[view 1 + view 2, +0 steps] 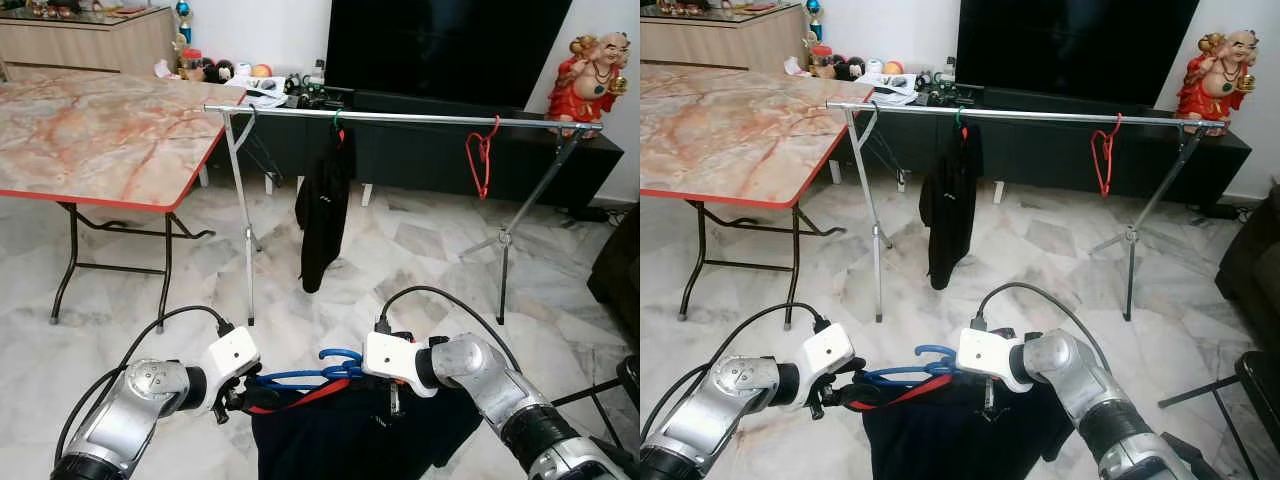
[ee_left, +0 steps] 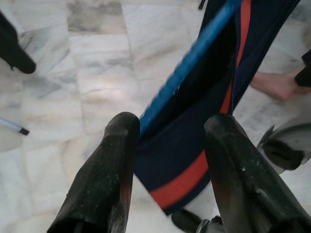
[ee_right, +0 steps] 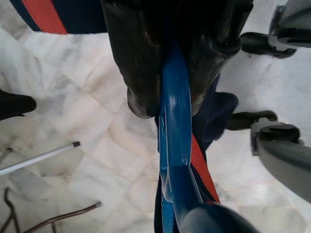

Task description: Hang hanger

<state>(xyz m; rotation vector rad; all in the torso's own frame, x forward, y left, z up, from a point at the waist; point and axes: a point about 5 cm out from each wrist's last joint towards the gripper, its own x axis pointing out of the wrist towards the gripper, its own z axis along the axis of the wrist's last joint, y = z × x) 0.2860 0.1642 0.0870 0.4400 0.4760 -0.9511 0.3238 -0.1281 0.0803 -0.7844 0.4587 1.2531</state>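
Two garments on scene: black one hangs from clothes rail [image 1: 400, 117] beside empty red hanger [image 1: 484, 155]; navy garment [image 1: 350, 430] with red stripe rides blue hanger [image 1: 305, 377], held low over marble floor [image 1: 400, 250]. Right gripper [image 3: 167, 94] pinches hanger neck. Left gripper [image 2: 167, 131] spread, straddling hanger's bar end.

Glossy blue plastic hanger [image 3: 174, 160], matt navy cloth [image 1: 350, 435], shiny metal rail [image 1: 400, 117], polished marble floor [image 1: 420, 250]
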